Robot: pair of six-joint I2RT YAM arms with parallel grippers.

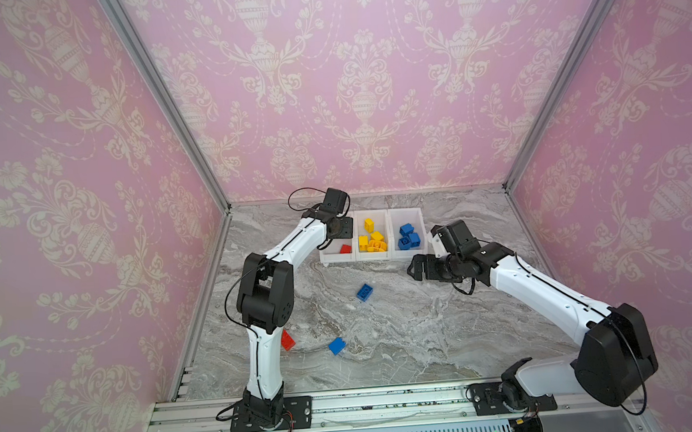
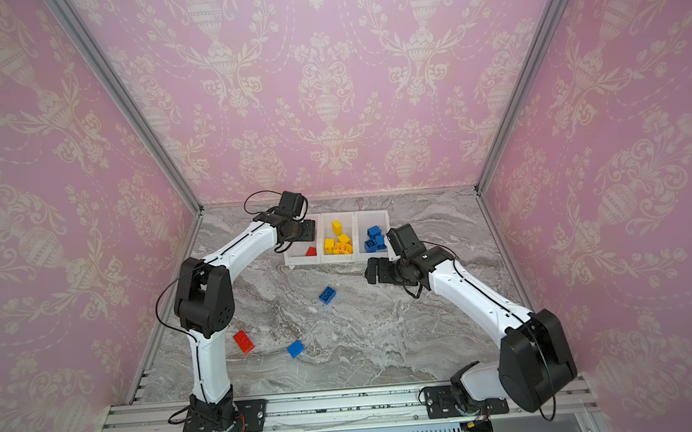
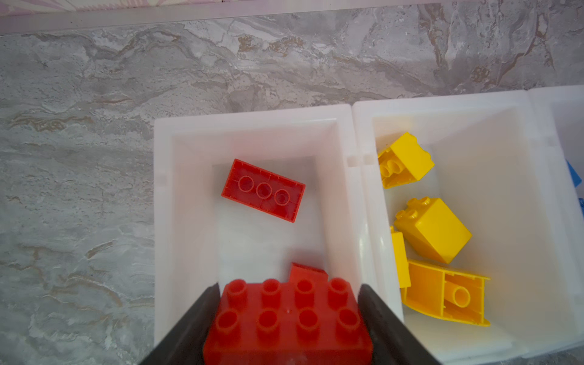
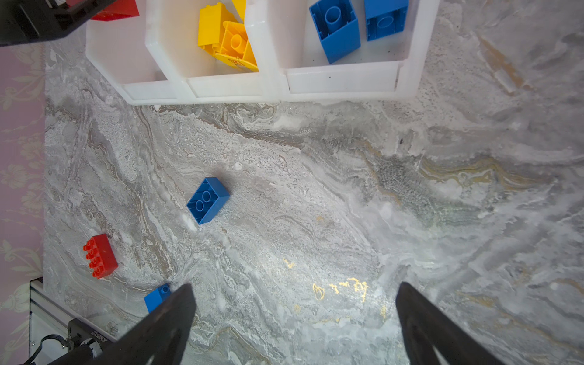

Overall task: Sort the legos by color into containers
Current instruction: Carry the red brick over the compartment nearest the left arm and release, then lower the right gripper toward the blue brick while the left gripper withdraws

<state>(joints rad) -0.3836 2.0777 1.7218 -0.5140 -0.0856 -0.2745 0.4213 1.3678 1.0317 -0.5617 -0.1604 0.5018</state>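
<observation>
- Fingers of left gripper clamp the held red brick by its short ends, studs toward the wrist cam.
- It hangs over the red bin, above a flipped red brick lying inside.
- Right gripper: spread wide, empty, above the table.
- Loose on table: blue brick, second blue brick, loose red brick.
- Handling, prob.: light, stiff hard plastic, smooth walls a bit slippery, not fragile. Take by flat opposite sides, not the studs.
</observation>
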